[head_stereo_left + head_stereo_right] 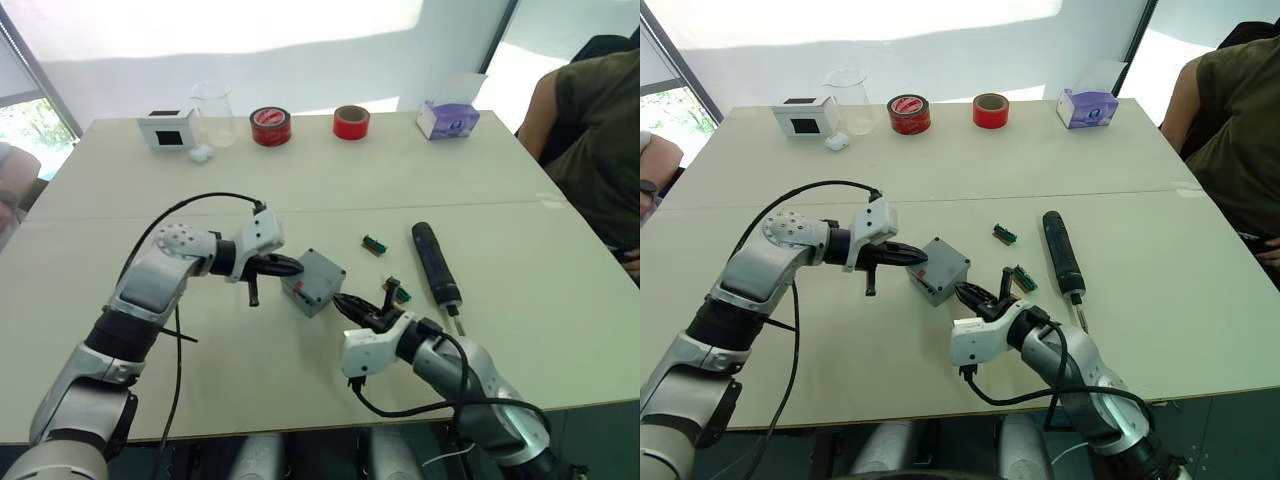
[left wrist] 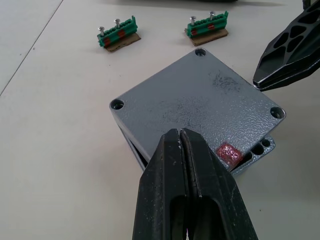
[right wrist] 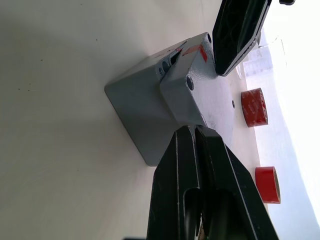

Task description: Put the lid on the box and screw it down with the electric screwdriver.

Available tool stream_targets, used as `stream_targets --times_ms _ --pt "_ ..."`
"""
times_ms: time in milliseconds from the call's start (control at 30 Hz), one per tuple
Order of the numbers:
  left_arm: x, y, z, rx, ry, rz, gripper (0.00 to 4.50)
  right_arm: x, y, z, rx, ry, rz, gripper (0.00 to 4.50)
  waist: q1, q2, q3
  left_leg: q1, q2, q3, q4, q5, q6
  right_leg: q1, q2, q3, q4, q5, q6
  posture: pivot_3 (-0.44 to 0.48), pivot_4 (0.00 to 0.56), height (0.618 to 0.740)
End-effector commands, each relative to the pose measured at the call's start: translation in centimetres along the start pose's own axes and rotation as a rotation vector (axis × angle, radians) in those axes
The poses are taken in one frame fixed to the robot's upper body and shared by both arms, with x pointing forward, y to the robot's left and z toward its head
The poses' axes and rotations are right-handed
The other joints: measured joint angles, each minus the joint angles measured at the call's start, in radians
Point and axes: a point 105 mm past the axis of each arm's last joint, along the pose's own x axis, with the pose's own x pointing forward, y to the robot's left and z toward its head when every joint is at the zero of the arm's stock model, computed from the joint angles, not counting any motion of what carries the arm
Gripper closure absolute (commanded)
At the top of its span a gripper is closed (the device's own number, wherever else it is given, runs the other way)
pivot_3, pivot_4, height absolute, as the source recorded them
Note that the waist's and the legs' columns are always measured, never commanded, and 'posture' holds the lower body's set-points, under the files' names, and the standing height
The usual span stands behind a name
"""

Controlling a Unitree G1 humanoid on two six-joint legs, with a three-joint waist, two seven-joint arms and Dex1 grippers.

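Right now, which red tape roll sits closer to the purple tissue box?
The plain red tape roll, the right-hand one; the other roll, with white printing, stands nearer the glass beaker.

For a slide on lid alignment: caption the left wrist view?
Left gripper, shut, on the lid sitting skewed on the box.

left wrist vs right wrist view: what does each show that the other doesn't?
Left wrist: two green screw holders on the table past the box, and the lid's top with three corner holes.
Right wrist: two red tape rolls far off, and the box's side wall, with the lid sitting rotated off square.
Both: lid on box, red mark, both shut grippers, left and right, at opposite lid edges.
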Motion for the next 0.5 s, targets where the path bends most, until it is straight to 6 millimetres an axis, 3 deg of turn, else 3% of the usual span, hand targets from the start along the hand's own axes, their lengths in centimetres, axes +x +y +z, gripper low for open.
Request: stream_targets --times_ms 33,267,500 --pt "-0.4 0.3 0.0 -0.005 0.012 0.002 4.5 0.4 -0.7 0.6 0.0 -0.031 -0.023 4.42 0.0 0.0 0.0 0.0 0.0 0.0 0.0 0.0 0.0 0.0 0.0 0.0 0.0 0.0 0.0 0.0 0.15 0.74" --pt "-0.7 0.7 0.9 -0.005 -0.015 0.001 4.5 0.9 -0.9 0.8 -0.003 -0.041 -0.026 4.42 0.0 0.0 0.0 -0.002 0.0 0.0 0.0 0.0 0.0 -0.002 0.0 0.0 0.0 0.0 0.0 0.0 0.15 0.74" --pt "-0.8 -0.7 -0.5 -0.021 0.044 -0.079 4.5 0.9 -0.8 0.9 -0.002 -0.054 -0.019 4.42 -0.001 0.0 0.0 -0.002 0.0 0.0 0.0 0.0 0.0 -0.003 0.0 0.0 0.0 0.0 0.0 0.0 0.15 0.74"
